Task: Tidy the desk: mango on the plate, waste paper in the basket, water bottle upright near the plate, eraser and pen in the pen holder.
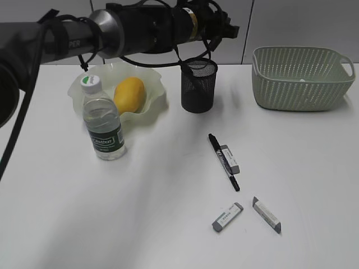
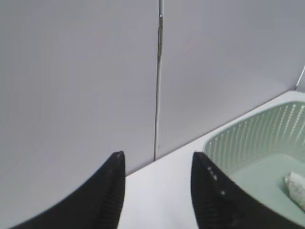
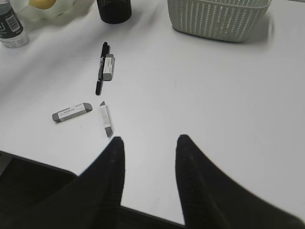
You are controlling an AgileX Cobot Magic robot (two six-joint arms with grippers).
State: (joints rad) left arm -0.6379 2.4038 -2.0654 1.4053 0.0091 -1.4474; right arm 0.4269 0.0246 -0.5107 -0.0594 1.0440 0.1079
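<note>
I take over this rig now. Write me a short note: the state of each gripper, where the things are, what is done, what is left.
Left gripper: jaws apart, nothing between them, up near the basket.
Right gripper: jaws apart, empty, above bare desk.
Done: mango on the plate; water bottle upright beside the plate; waste paper in the basket.
Left: pen and three erasers, one against the pen, two nearer the front, all on the desk. They go into the pen holder.

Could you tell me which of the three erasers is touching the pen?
The eraser farthest from the desk's front edge lies against the black pen; the other two lie apart, nearer the front.
</note>
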